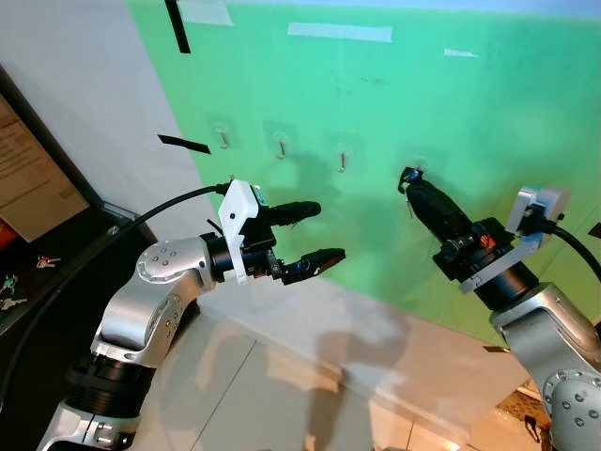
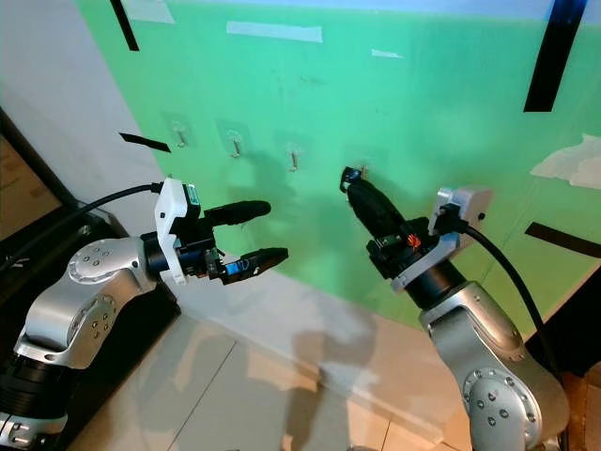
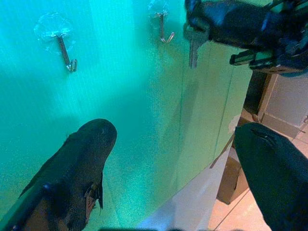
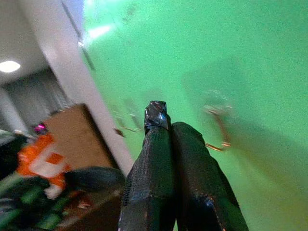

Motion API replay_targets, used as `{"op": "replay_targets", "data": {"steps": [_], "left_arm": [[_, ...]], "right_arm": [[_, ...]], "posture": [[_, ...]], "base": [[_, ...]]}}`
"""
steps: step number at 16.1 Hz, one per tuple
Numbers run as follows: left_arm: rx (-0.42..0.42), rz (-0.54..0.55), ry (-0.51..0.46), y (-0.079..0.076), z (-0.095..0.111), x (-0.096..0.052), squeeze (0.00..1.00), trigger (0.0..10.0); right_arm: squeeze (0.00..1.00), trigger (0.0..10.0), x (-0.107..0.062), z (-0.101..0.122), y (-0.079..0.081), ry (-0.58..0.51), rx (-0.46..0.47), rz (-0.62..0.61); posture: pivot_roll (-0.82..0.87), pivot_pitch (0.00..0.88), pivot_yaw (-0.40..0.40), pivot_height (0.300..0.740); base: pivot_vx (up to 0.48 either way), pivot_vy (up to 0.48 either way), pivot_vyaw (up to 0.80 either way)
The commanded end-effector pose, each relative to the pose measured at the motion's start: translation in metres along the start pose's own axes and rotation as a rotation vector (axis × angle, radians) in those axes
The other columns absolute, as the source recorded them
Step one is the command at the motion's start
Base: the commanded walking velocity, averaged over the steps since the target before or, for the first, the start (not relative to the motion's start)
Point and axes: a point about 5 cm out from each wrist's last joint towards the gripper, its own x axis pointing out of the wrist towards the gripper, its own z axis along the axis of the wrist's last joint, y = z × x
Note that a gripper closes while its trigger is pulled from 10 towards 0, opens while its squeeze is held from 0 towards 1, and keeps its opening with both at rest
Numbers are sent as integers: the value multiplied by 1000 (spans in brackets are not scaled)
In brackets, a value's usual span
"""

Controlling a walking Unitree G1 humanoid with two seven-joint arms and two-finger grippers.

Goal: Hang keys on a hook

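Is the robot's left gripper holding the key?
No, the left gripper hangs open and empty before the green wall, while the right gripper pinches the key by a hook.

Four hooks (image 1: 223,137) (image 1: 281,147) (image 1: 342,160) (image 1: 418,167) on the green board (image 1: 488,141), one key (image 3: 193,44) held, two hands (image 1: 315,235) (image 1: 411,186).

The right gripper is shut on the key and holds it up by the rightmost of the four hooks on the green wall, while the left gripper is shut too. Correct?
Not quite. The left gripper is open: the left eye view shows its two fingers spread apart with nothing between them. The rest holds: the right gripper is shut on the key, up by the rightmost hook on the green wall.
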Motion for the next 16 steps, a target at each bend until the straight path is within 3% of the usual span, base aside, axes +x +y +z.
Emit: {"op": "replay_targets", "data": {"steps": [1,2,6,7,8,10,13,16], "left_arm": [[3,-5,22,2,0,0,0,10000],[3,-7,29,1,-2,-1,0,10000],[7,-8,32,0,-2,-1,0,10000],[7,-7,32,-1,-3,-1,0,10000],[6,-6,33,-1,-3,-2,0,10000],[6,-5,33,-1,-4,-2,0,10000],[4,-6,29,-2,-4,-2,0,10000],[2,-10,30,-3,-5,-2,0,10000]], "right_arm": [[0,10000,2,3,15,-21,23,98],[0,10000,0,2,32,-19,56,225],[0,10000,6,-1,33,7,27,242],[0,10000,8,1,30,9,-14,220],[0,10000,16,2,21,33,-168,119],[0,10000,26,14,10,-24,-281,-14],[0,10000,27,22,2,-78,-351,-128],[0,10000,25,22,0,-77,-376,-163]], "posture": [[-183,0,156,740],[-179,0,150,740],[-171,0,141,740],[-171,0,137,740],[-171,0,136,740],[-173,0,136,740],[-177,0,135,740],[-181,0,140,740]], "base": [[0,0,0],[0,0,0],[0,0,0],[0,0,0],[0,0,0],[0,0,0],[0,0,0],[0,0,0]]}}
